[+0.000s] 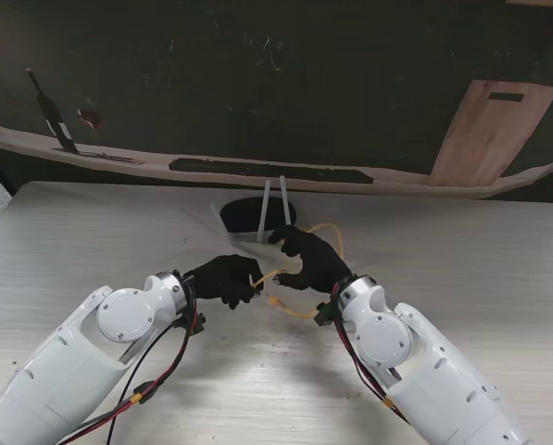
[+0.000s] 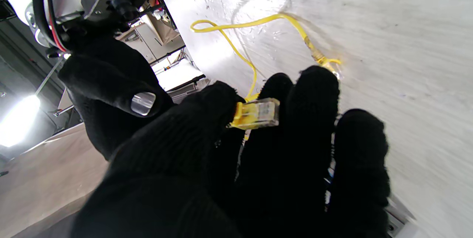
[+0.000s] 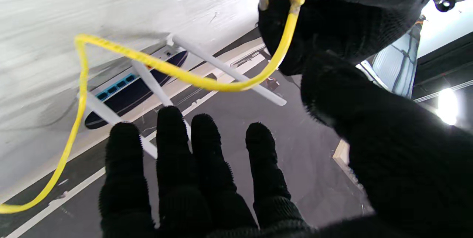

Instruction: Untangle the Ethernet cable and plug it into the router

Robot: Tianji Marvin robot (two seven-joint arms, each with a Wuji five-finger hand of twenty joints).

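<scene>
The yellow Ethernet cable runs from my left hand and loops behind and under my right hand. My left hand is shut on one clear plug, pinched between thumb and fingers. The cable's other plug lies loose on the table near me. My right hand sits just right of the left one, fingers spread and holding nothing. A stretch of the cable hangs past those fingers without touching them. The dark router with white antennas lies just beyond both hands, its blue ports facing the right hand.
A pale wooden table carries everything. Along its far edge run a dark strip and a wooden board leaning at the back right. The router's three antennas stand upright close to my right hand's fingertips.
</scene>
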